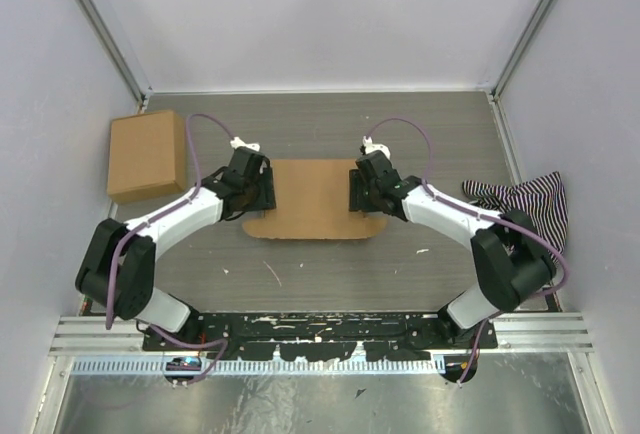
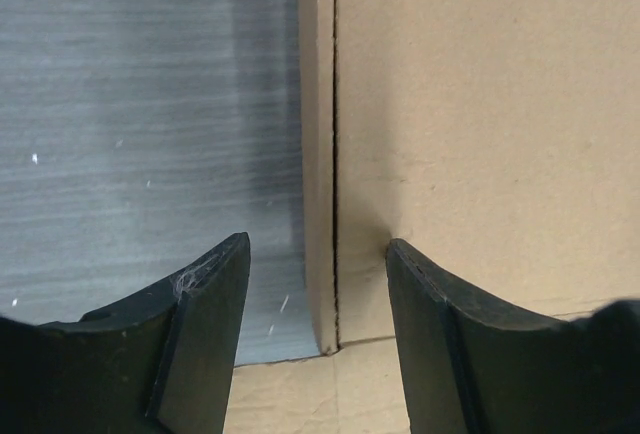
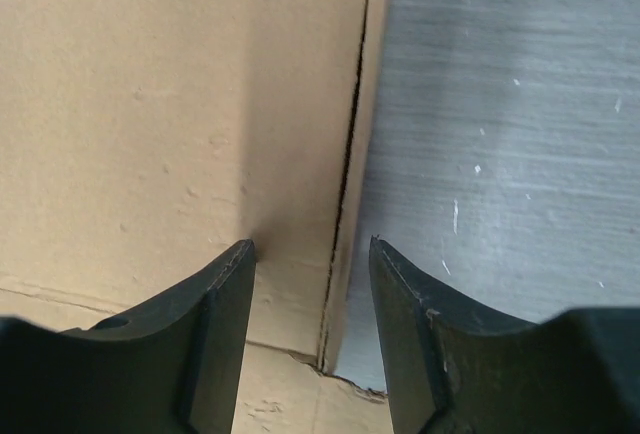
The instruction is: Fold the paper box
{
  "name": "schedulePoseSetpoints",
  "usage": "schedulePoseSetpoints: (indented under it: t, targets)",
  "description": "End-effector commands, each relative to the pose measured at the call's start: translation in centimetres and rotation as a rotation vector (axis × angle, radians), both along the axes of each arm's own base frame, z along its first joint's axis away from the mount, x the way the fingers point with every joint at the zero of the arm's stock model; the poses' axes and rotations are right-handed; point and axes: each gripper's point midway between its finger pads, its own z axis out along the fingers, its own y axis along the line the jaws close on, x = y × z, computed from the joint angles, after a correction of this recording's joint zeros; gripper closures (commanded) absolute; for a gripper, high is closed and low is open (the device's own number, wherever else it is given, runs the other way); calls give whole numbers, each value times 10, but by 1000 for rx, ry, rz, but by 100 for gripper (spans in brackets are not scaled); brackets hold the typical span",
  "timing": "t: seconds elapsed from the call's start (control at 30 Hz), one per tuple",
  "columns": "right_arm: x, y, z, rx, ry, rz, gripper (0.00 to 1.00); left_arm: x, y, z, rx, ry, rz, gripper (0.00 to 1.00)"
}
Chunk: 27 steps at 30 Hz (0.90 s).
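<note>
At paper box (image 1: 315, 199) ends, I see left end effector (image 2: 318, 244) and right end effector (image 3: 312, 244) released, straddling side flaps (image 2: 317, 104). I'd pinch together, fold evenly along creases.

The table (image 1: 330, 274) has a grey, grained top, scuffed and flecked with small white marks; both wrist views show the same marks close up. Three items lie directly on it. The paper box (image 1: 312, 199) rests at centre, its broad panel flat on the surface, round-cornered flap toward the near edge. A closed brown cardboard box (image 1: 146, 156) sits at the far left, well apart from it. A crumpled striped cloth (image 1: 525, 199) lies against the right wall.
</note>
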Motion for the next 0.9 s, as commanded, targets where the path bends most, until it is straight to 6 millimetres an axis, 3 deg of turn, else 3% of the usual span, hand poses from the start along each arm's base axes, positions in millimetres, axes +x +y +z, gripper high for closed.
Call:
schedulePoseSetpoints:
  t: [0.0,0.1,0.4,0.5,0.6,0.67,0.73,0.8,0.87]
  targets:
    - [31,17,17,46,-74,0,46,26,-17,0,-6,-31,-41,38]
    - [37,19,11,47,-59,4,47,32,-22,-15,16,13,-53,40]
    - [69,29,2,89,-18,-2,49,63,-32,-1,54,3,-55,38]
    - [79,18,18,84,-47,-47,47,69,-20,15,110,-24,-22,35]
    - [85,-1,55,73,-129,-106,43,71,-3,42,156,-88,21,31]
    - [82,-14,83,73,-187,-130,39,65,7,68,153,-139,67,29]
    - [67,-24,105,81,-216,-151,31,48,19,81,142,-131,112,27]
    - [49,-27,107,92,-177,-136,26,26,24,79,104,-103,131,24]
    - [26,-21,90,118,-136,-58,26,6,23,67,55,-89,93,23]
